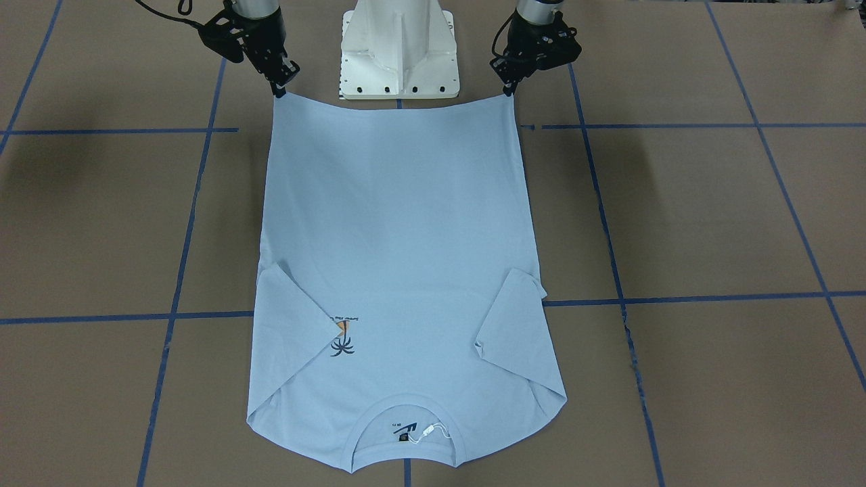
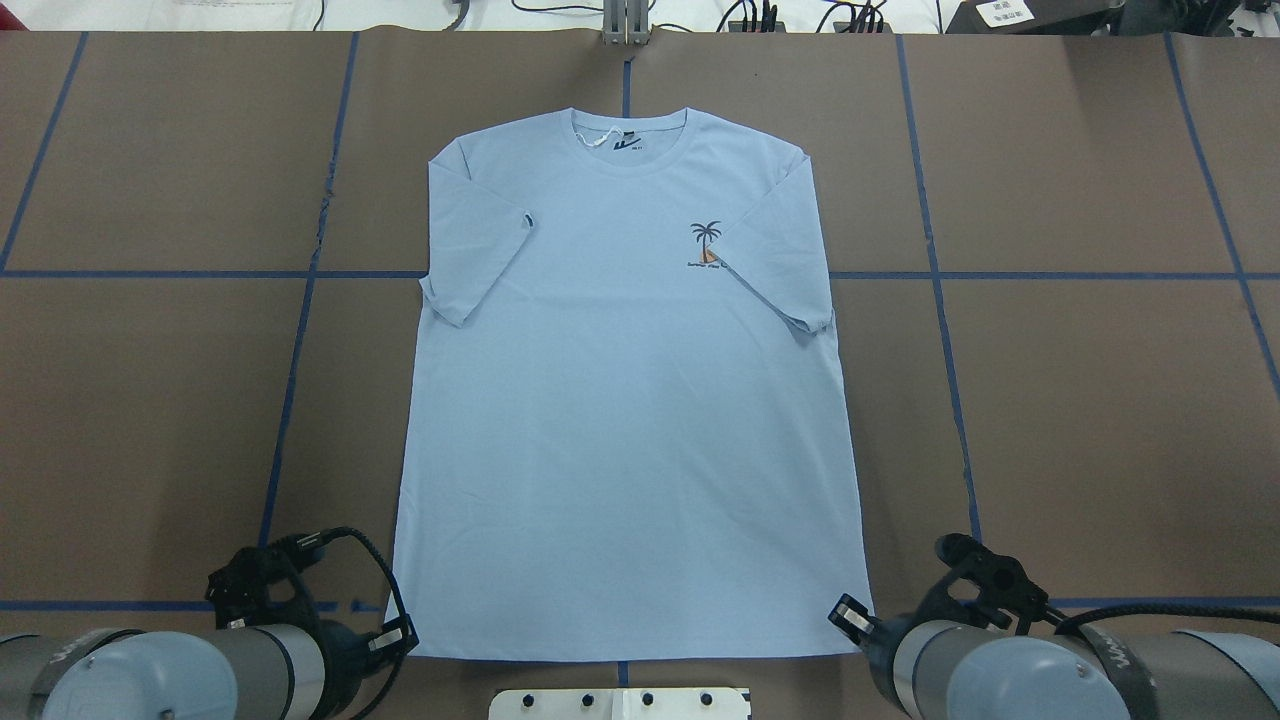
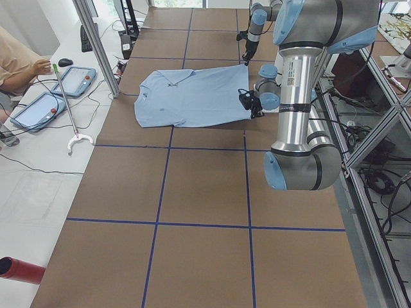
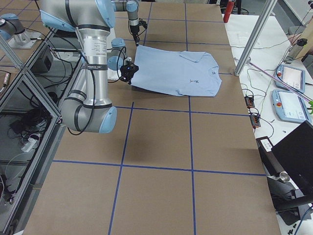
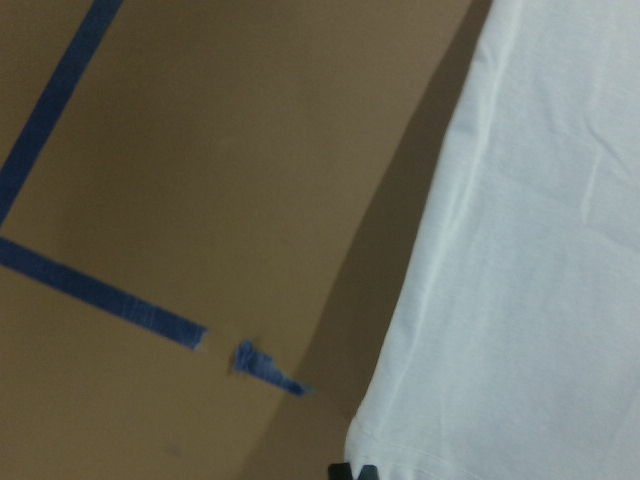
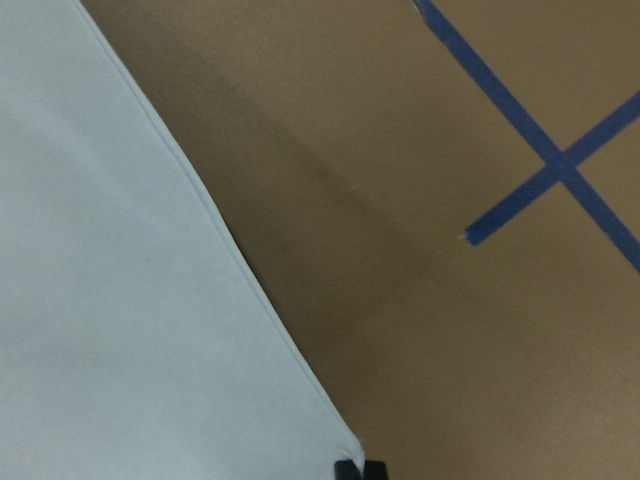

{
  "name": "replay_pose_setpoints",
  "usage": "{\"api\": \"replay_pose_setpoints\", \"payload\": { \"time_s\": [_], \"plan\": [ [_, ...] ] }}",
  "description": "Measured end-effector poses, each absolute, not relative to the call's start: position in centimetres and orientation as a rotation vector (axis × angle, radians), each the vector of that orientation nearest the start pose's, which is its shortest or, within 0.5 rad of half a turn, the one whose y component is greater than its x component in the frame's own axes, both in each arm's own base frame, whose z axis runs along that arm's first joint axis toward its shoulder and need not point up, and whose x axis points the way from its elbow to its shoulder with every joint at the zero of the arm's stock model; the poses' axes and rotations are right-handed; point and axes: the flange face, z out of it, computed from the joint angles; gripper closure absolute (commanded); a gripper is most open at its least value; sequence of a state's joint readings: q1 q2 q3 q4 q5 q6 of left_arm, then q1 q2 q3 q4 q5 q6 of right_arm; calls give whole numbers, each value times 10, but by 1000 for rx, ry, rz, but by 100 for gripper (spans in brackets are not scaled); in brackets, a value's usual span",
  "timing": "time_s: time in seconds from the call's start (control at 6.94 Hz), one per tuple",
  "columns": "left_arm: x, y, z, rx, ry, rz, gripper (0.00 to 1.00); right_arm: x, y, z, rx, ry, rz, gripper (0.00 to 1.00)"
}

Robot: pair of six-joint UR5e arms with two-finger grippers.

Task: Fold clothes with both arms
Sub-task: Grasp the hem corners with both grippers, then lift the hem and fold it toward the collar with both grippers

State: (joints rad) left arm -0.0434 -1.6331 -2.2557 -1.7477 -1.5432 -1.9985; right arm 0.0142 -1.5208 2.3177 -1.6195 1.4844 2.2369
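Black left fingers (image 1: 509,86) are seen pinched shut on one hem corner of the light blue T-shirt (image 1: 399,223), and the right fingers (image 1: 279,86) are clamped likewise on the other hem corner. Both corners are pulled into small peaks. The rest of the shirt is laid flat on the table (image 1: 710,216), print side up, sleeves folded inward, collar away from the white pedestal (image 1: 399,47). The table is covered in brown paper, marked into squares by blue tape (image 1: 676,126). Beyond the collar end a white worktop (image 3: 26,192) is seen, with control tablets (image 3: 80,78) and a person's hand (image 3: 43,66) by a mouse.
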Motion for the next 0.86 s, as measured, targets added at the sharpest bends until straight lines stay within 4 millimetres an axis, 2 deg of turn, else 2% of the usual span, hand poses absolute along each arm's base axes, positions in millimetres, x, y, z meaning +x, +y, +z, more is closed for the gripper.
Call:
{"api": "replay_pose_setpoints", "payload": {
  "time_s": [0.14, 0.29, 0.43, 0.58, 0.72, 0.86],
  "plan": [
    [433, -145, 281, -202, 941, -435, 100, -419, -138, 302, -176, -757, 657, 100],
    [413, -139, 259, -254, 958, -416, 100, -407, -137, 294, -176, -758, 654, 100],
    [397, -144, 244, -269, 976, -414, 100, -398, -149, 290, -160, -764, 662, 100],
    [389, -162, 237, -232, 996, -414, 100, -392, -170, 284, -121, -780, 657, 100],
    [389, -189, 236, -164, 1006, -406, 100, -392, -203, 277, -60, -797, 627, 100],
    [398, -225, 243, -82, 992, -405, 100, -401, -247, 274, -8, -791, 598, 100]
  ]
}}
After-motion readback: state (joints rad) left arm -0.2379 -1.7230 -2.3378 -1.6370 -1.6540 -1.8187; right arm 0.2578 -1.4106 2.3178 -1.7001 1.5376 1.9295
